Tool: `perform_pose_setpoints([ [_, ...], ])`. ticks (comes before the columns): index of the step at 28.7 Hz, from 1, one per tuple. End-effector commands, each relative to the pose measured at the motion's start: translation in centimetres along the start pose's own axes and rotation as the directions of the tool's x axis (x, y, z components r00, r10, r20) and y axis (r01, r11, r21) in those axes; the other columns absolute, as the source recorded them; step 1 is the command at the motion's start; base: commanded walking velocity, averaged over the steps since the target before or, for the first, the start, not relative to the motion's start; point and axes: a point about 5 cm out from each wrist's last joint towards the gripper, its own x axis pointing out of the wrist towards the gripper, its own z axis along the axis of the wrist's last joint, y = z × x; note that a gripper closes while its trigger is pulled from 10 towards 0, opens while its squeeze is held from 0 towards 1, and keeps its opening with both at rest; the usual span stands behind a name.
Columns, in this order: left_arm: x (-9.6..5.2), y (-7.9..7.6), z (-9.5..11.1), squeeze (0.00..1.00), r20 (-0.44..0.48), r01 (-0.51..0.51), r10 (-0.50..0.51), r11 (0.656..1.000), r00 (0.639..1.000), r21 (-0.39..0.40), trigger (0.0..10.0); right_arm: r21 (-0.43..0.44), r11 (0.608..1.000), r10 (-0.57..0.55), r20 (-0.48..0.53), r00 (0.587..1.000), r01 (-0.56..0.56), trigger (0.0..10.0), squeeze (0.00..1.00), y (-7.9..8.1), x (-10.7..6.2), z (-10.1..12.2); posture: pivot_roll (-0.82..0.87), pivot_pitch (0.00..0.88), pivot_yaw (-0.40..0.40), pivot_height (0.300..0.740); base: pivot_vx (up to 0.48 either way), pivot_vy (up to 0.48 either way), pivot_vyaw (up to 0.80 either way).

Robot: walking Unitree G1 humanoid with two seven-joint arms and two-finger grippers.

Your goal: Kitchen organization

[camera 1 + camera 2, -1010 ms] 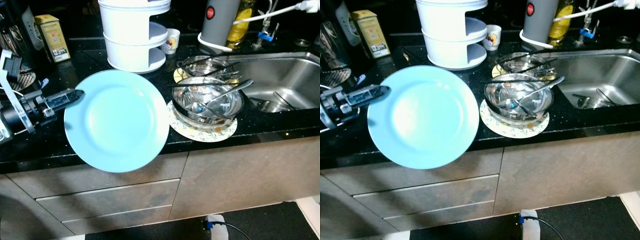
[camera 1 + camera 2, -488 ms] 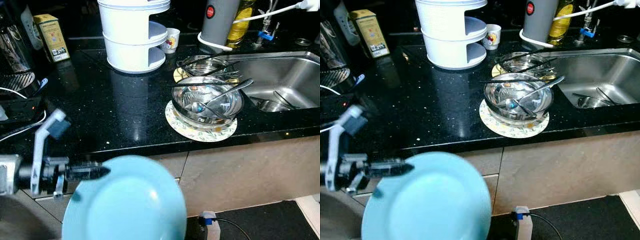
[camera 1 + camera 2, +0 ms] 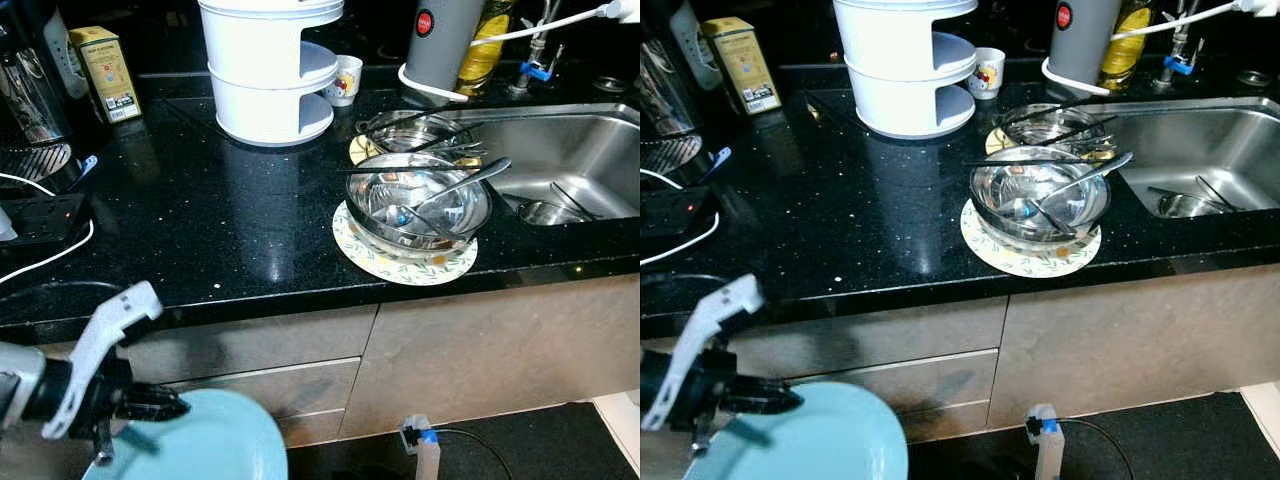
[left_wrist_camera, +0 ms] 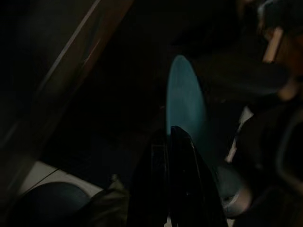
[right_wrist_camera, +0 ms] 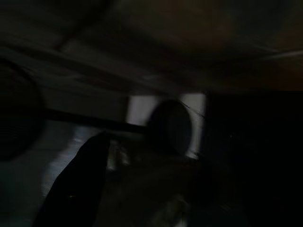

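Left gripper (image 3: pixel 165 408) clenched on blue plate's (image 3: pixel 205 445) near rim; plate extends rightward, below the counter (image 3: pixel 200 230) edge.

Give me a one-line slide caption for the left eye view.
Left gripper holds a light blue plate low before the cabinet drawers.

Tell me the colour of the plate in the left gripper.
Light blue plate, pinched by the left gripper; clearest in the right eye view.

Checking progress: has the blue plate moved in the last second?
Yes. The blue plate, in the left gripper, dropped from above the counter to below its edge.
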Motion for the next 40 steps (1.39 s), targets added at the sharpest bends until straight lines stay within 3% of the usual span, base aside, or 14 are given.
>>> perform_pose_setpoints([
  [1,0.2,-0.1,-0.2,0.00,-0.031,-0.019,0.020,0.999,0.999,0.038,0.0,0.050,0.998,0.030,0.008,1.000,-0.031,10.0,1.00,0.3,0.0,-0.4,-0.04,0.189,-0.026,0.740,0.000,0.000,0.00],
  [6,0.7,0.2,0.0,0.00,-0.012,-0.050,0.051,0.996,0.999,0.071,0.0,0.067,0.994,0.083,0.028,0.996,-0.085,10.0,1.00,1.4,0.8,0.1,-0.04,0.190,-0.027,0.740,0.000,0.000,0.00],
  [12,1.9,0.5,0.3,0.00,0.016,-0.071,0.070,0.993,0.997,0.096,0.0,0.076,0.989,0.120,0.084,0.989,-0.127,10.0,1.00,3.3,3.0,1.5,-0.04,0.201,-0.032,0.740,0.000,0.000,0.00],
  [19,2.6,0.3,0.6,0.00,0.043,-0.062,0.058,0.992,0.997,0.108,0.0,0.195,0.981,-0.008,0.033,0.999,0.001,10.0,1.00,3.0,4.3,1.6,-0.05,0.203,-0.036,0.740,0.000,0.000,0.00],
  [20,2.7,0.3,0.6,0.00,0.046,-0.054,0.049,0.992,0.998,0.110,0.0,0.243,0.970,-0.034,0.036,0.999,0.024,10.0,0.96,3.0,4.5,1.8,-0.05,0.204,-0.038,0.740,0.000,0.000,0.00],
  [21,2.8,0.2,0.6,0.00,0.047,-0.048,0.043,0.993,0.998,0.111,0.0,0.254,0.967,-0.023,0.054,0.998,0.008,10.0,0.81,3.2,4.7,2.1,-0.05,0.205,-0.040,0.740,0.000,0.000,0.00],
  [22,2.8,0.2,0.6,0.00,0.047,-0.048,0.043,0.993,0.998,0.111,0.0,0.254,0.967,-0.023,0.054,0.998,0.008,10.0,0.81,3.2,4.7,2.1,-0.05,0.205,-0.040,0.740,0.000,0.000,0.00],
  [24,3.0,0.3,0.5,0.00,0.048,-0.044,0.039,0.993,0.998,0.109,0.0,0.173,0.984,0.032,0.076,0.997,-0.045,10.0,0.04,3.9,4.8,2.7,-0.05,0.205,-0.040,0.740,0.000,0.000,0.00],
  [26,3.0,0.3,0.5,0.00,0.053,-0.042,0.037,0.994,0.998,0.100,0.0,0.109,0.988,0.098,0.086,0.991,-0.107,10.0,0.00,4.8,4.8,2.9,-0.05,0.205,-0.040,0.740,0.000,0.000,0.00],
  [29,3.1,0.4,0.5,0.00,0.061,-0.042,0.036,0.995,0.997,0.092,0.0,0.092,0.988,0.117,0.095,0.989,-0.126,10.0,0.00,5.0,4.9,3.1,-0.05,0.205,-0.039,0.740,0.000,0.000,0.00],
  [34,2.9,0.6,0.3,0.00,0.056,-0.041,0.036,0.996,0.998,0.080,0.0,0.140,0.956,0.231,0.188,0.955,-0.258,10.0,0.00,6.4,4.6,4.2,-0.05,0.202,-0.037,0.740,0.000,0.000,0.00],
  [40,2.8,0.6,0.1,0.00,0.041,-0.026,0.023,0.997,0.999,0.079,0.0,0.101,0.939,0.297,0.240,0.924,-0.328,10.0,0.00,7.1,4.0,4.6,-0.05,0.202,-0.037,0.740,0.000,0.000,0.00],
])
